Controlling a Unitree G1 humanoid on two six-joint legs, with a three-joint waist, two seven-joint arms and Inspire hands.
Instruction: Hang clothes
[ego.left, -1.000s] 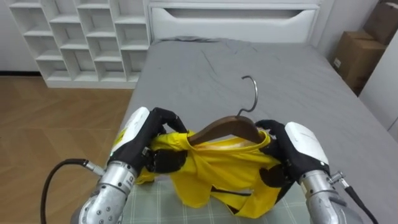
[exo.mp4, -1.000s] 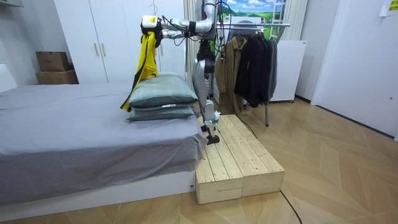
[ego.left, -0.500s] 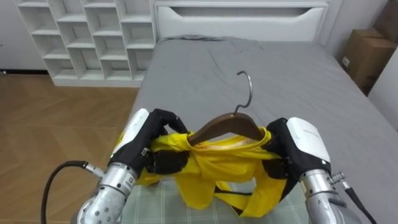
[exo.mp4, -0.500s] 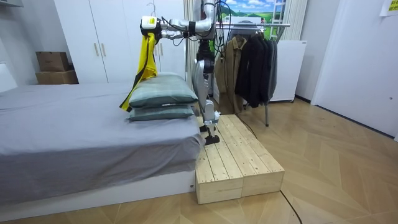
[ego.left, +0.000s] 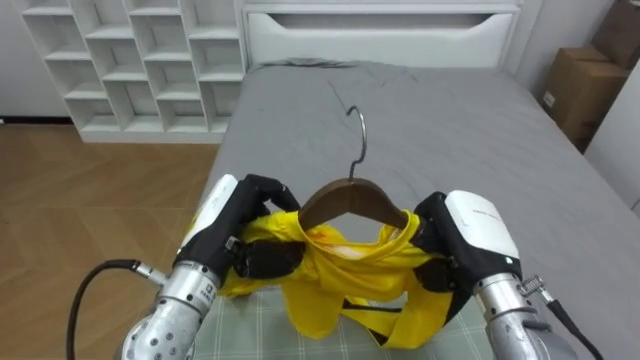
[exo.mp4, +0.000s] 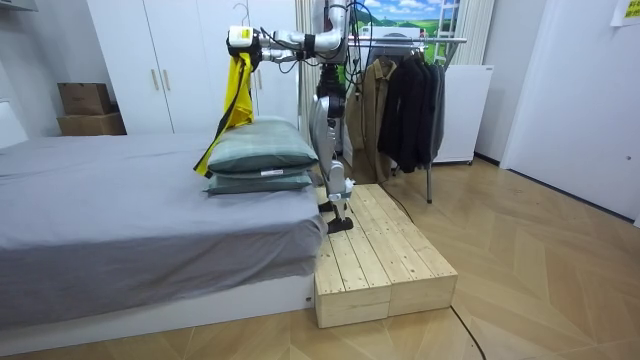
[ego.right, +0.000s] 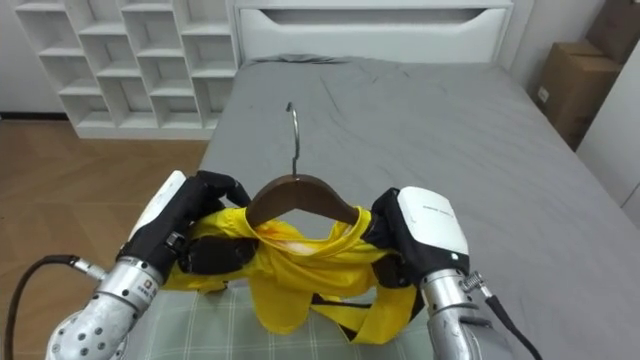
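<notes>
My left hand (ego.left: 243, 228) has its fingers curled tight into the yellow garment (ego.left: 335, 275) at the left end of the wooden hanger (ego.left: 350, 201). My right hand (ego.left: 462, 238) is clenched the same way on the cloth at the hanger's right end, so both hands pinch the one garment, which is draped over the one hanger. The garment is held up in front of my chest, its loose tail hanging toward the checked pillow (ego.left: 255, 330) just under my wrists. The hanger's metal hook (ego.left: 357, 122) stands up free, touching nothing. Beyond it the grey bed (ego.left: 470, 140) runs flat and bare to the white headboard (ego.left: 380, 28) at the far end. The wood floor lies open along the bed's left edge up to the white cubby shelf (ego.left: 140, 60), and a cardboard box (ego.left: 575, 90) sits beyond the right edge. In the room view I stand on a wooden platform (exo.mp4: 375, 260) against the bed's end, arms stretched out over two stacked pillows (exo.mp4: 262, 150). One clothes rack (exo.mp4: 420, 40), hung with dark coats (exo.mp4: 405, 105), stands close behind me, with clear floor to the room view's right.
</notes>
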